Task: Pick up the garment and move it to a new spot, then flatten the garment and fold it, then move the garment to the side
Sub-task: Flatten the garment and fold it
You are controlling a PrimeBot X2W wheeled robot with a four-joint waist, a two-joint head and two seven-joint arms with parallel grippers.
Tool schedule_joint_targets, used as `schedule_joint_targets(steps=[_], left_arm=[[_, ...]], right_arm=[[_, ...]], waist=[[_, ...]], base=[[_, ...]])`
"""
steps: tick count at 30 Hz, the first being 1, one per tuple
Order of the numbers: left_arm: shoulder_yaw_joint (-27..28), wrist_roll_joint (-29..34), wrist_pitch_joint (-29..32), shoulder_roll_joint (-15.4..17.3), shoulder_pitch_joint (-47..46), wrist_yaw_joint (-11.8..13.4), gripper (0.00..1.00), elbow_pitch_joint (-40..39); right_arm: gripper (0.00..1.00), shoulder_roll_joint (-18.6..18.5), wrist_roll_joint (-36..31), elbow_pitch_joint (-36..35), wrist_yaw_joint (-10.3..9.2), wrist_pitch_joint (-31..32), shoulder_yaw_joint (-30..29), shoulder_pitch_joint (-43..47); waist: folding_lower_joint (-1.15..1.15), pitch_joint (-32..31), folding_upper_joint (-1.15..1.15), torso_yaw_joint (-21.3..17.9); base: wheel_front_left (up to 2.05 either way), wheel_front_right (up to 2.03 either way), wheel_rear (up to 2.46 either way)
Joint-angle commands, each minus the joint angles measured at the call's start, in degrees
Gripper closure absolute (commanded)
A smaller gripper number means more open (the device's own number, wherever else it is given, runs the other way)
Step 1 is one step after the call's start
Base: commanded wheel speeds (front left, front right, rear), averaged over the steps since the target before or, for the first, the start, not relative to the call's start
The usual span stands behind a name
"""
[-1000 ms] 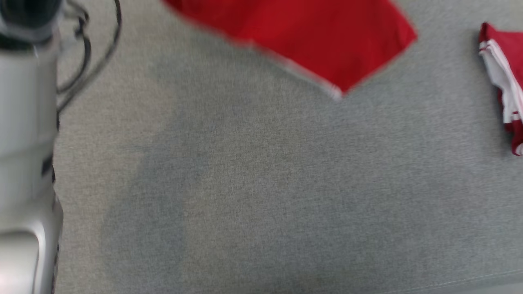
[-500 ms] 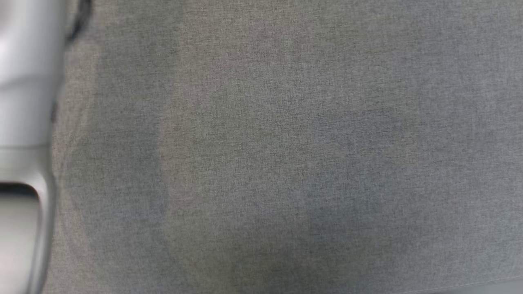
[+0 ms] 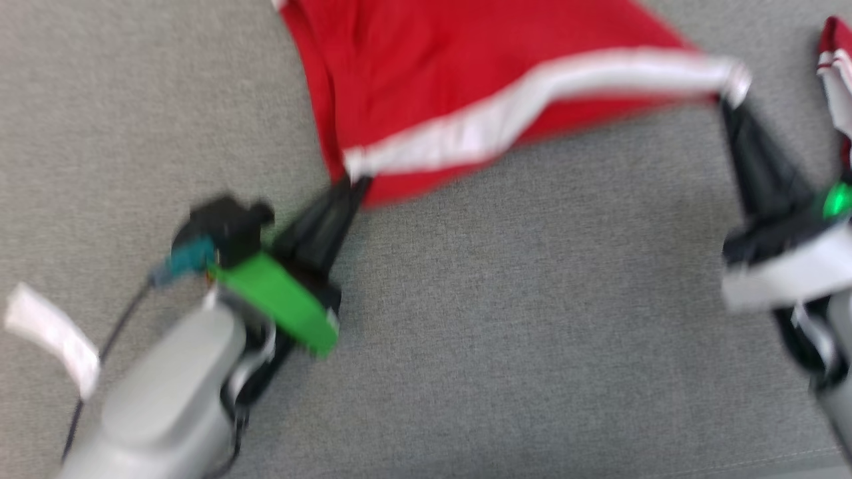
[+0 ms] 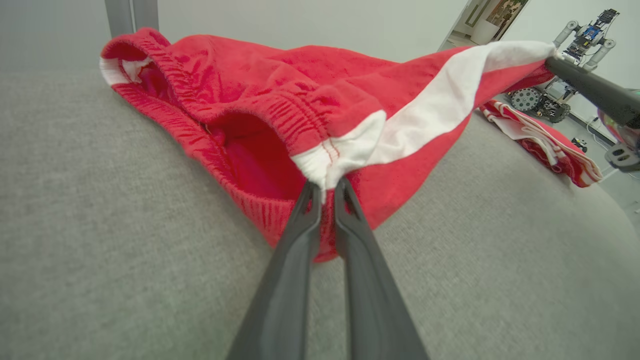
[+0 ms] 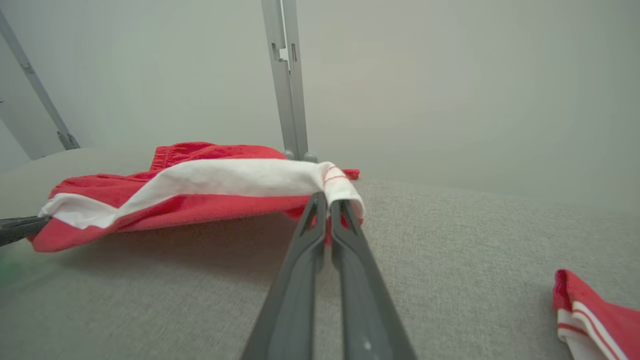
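Observation:
The garment (image 3: 426, 73) is a pair of red shorts with a white side stripe, stretched between my two grippers above the grey cloth surface (image 3: 499, 332). My left gripper (image 3: 356, 179) is shut on the waistband end of the stripe (image 4: 327, 160). My right gripper (image 3: 729, 100) is shut on the stripe's other end at the hem (image 5: 332, 187). In the left wrist view the elastic waistband (image 4: 240, 95) gapes open and the far part of the shorts rests on the surface.
A second red and white folded garment (image 3: 835, 73) lies at the right edge, also seen in the wrist views (image 4: 540, 140) (image 5: 595, 315). Grey metal posts (image 5: 287, 75) stand at the far side. A cable with a white tag (image 3: 53, 339) trails from my left arm.
The head camera has swung, so the picture shifted. Half a second ago only grey cloth and a pale forearm showed; now both grippers and the stretched shorts are in view.

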Motion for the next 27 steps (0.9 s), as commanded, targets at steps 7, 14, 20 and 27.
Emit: schedule_joint_targets(steps=[7,14,20,27], left_arm=[[-0.1,-5.52,-1.19,4.23,25.83,5.95,1.0,-8.42],[8.13,-5.61,-1.35,1.85,45.22,10.31,1.0,-19.07],[12.63,-3.82,-1.37,-1.12,51.37,8.82,1.0,-25.13],[14.17,-4.22,-0.76,-4.21,43.08,7.06,1.0,-24.68]], right_arm=[[1.0,-1.43,-1.48,-5.91,-0.05,-0.13,4.08,23.94],[1.0,-6.32,-0.94,-7.1,-0.06,-0.12,7.21,34.1],[1.0,-8.24,0.89,-9.06,-0.06,-0.13,4.32,36.03],[1.0,-12.47,2.72,-7.84,-0.06,-0.13,9.7,22.02]], waist=[[0.0,-21.77,0.0,-1.83],[0.0,-25.82,0.0,-1.76],[0.0,-22.75,0.0,1.41],[0.0,-14.02,0.0,5.24]], base=[[0.0,0.0,0.0],[0.0,0.0,0.0],[0.0,0.0,0.0],[0.0,0.0,0.0]])
